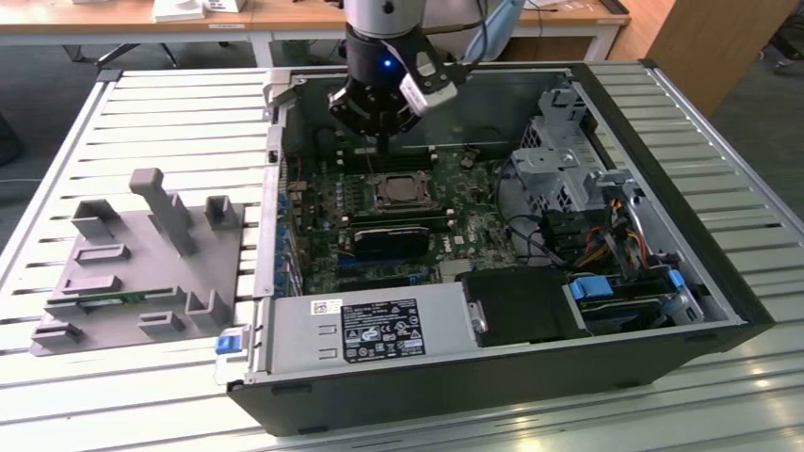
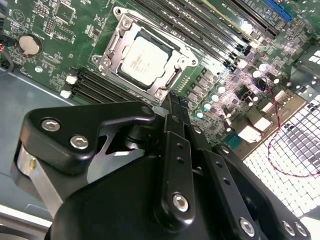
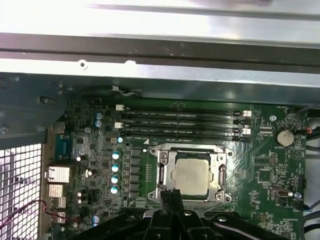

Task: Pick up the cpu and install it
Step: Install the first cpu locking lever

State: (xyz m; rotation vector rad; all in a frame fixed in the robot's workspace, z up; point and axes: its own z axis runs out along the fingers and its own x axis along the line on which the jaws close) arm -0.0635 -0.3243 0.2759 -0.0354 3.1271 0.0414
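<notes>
Arm [image 1: 383, 28] reaching straight down, wrist vertical; gripper [image 1: 377, 141] pointing down, fingers [image 2: 176, 107] pressed together with nothing between (same in first wrist view).

The black claw [image 2: 172, 107] hangs above a green board [image 3: 260, 150]. Just beyond its tips sits the cpu [image 2: 143, 60], silver-topped with a dark rim, in a silvery frame [image 2: 111, 50]. Past that run black memory slots [image 3: 180, 122]. The case [image 1: 503, 377] is black, the fixture [image 1: 132, 268] grey, and the surface [image 1: 164, 113] is white and ribbed.
</notes>
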